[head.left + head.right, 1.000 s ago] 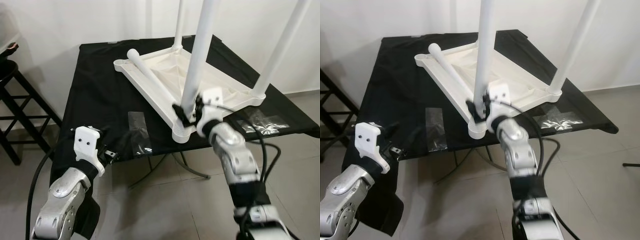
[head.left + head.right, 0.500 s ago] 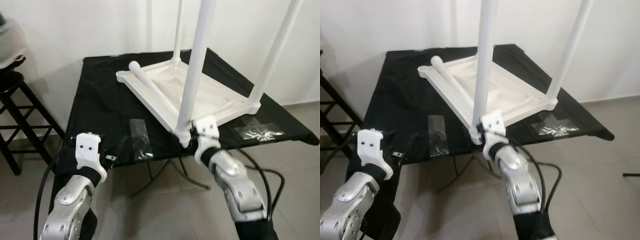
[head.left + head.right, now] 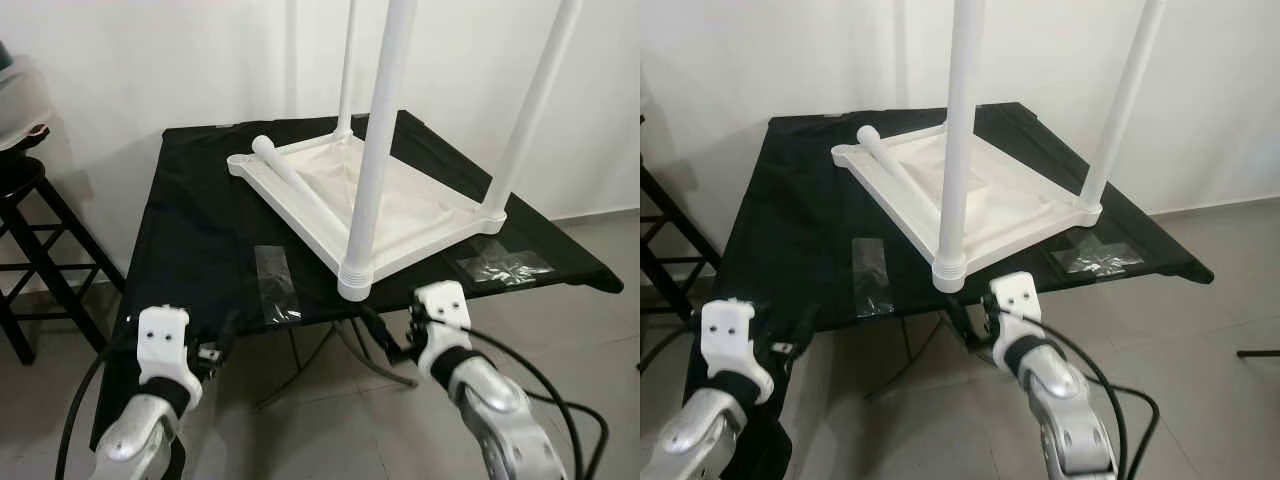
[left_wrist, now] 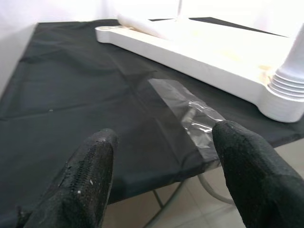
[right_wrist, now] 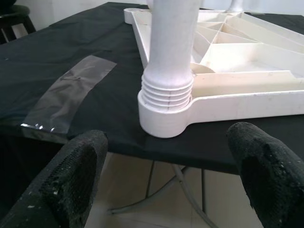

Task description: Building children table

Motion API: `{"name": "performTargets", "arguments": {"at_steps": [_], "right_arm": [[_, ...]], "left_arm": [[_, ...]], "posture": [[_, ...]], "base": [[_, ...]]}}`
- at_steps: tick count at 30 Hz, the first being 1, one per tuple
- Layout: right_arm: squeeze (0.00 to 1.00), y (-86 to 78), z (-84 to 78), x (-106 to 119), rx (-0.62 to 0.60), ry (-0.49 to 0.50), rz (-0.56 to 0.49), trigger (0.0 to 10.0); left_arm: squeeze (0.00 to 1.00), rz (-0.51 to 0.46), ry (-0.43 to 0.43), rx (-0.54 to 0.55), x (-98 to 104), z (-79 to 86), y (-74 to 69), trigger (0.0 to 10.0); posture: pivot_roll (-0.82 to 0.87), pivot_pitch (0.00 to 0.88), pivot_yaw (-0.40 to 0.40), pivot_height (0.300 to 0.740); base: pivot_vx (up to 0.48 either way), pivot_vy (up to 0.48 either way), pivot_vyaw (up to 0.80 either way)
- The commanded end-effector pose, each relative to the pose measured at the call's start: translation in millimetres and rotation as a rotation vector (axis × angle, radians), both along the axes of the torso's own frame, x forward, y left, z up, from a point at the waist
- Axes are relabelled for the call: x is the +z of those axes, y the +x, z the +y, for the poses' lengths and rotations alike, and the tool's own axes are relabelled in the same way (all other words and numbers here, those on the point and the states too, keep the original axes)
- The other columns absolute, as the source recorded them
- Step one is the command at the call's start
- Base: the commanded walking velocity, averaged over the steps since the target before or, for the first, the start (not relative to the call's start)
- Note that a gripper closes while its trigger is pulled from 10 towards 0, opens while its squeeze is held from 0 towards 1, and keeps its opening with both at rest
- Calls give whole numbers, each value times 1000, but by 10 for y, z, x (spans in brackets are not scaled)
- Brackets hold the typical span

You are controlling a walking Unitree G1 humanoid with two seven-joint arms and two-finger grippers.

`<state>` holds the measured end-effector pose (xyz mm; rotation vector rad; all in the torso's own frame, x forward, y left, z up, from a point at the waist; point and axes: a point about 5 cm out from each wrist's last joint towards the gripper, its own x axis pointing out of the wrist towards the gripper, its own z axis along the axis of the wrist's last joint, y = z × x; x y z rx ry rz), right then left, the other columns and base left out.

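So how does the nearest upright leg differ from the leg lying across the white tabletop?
The nearest leg stands upright, seated in the corner socket of the upturned tabletop; the loose leg lies flat along the tabletop's edge, fitted to nothing. The nearest leg runs past the picture's top; the loose leg shows whole. Both are white tubes.

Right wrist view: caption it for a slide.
Open right gripper faces the white leg seated in the upturned table's corner socket.

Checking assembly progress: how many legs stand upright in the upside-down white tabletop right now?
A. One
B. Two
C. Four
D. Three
D. Three legs rise from corners of the white tabletop: the near leg, the right leg and the far leg; a fourth leg lies loose across it.
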<state>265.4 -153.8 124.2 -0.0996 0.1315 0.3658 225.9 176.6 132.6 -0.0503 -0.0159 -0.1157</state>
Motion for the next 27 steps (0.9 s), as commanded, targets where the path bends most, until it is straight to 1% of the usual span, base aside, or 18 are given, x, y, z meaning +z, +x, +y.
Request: {"name": "performTargets", "arguments": {"at_steps": [1, 3, 5, 9, 20, 27], "right_arm": [[0, -16, -2, 54, 7, -6, -34, 10000], [0, -12, -33, 25, -5, 13, -32, 10000], [0, 15, -14, 20, 8, 17, -40, 10000], [0, 28, 4, 15, 21, 14, -43, 10000], [0, 30, 6, -8, 32, 17, -33, 10000], [0, 48, 7, -25, 75, 27, -21, 10000]], "left_arm": [[0, -8, -6, 15, 7, 5, -18, 10000], [0, -13, -39, 34, -16, 31, 2, 10000], [0, -15, -30, 21, -26, 23, 42, 10000], [0, -17, -21, 4, -32, 3, 56, 10000], [0, -14, -36, -2, -54, -9, 66, 10000], [0, -19, -42, -5, -62, -23, 80, 10000]], "posture": [[-29, 0, -17, 740], [-28, 0, -24, 740], [-29, 0, -26, 740], [-26, 0, -23, 740], [-33, 0, -20, 740], [-34, 0, -21, 740]], "base": [[0, 0, 0], [259, 0, 0], [296, 0, 0], [340, 0, 0], [371, 0, 0], [373, 0, 0]]}}
